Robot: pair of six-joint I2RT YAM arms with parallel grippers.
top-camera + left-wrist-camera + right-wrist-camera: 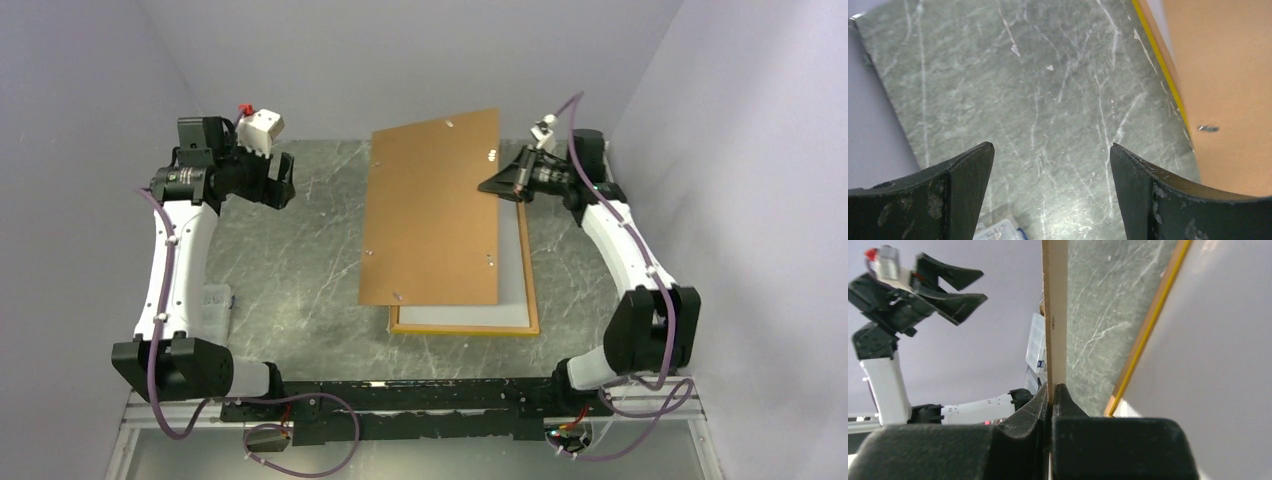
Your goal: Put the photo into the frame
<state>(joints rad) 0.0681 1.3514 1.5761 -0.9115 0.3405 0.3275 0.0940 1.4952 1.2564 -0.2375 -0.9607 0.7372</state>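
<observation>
**Desk:** What am I captioning, starting from the left?

**Operator:** My left gripper [280,185] hangs above the grey-green marbled tabletop [290,270]. Its black fingers [968,170] are spread wide with nothing between them, well apart from the work. At centre, a plain brown rectangular backing board [435,210] sits tilted, its right side raised.

**Desk:** And the task's pieces?

**Operator:** The thin-railed yellow-orange rectangular picture frame [470,330] lies flat on the table beneath the board, with only its near and right rails showing. A pale sheet [460,315] lies inside it. I cannot tell whether that is the photo, since no printed face shows. On the right, my right gripper [1052,390] is pinched tight on the board's right edge.
</observation>
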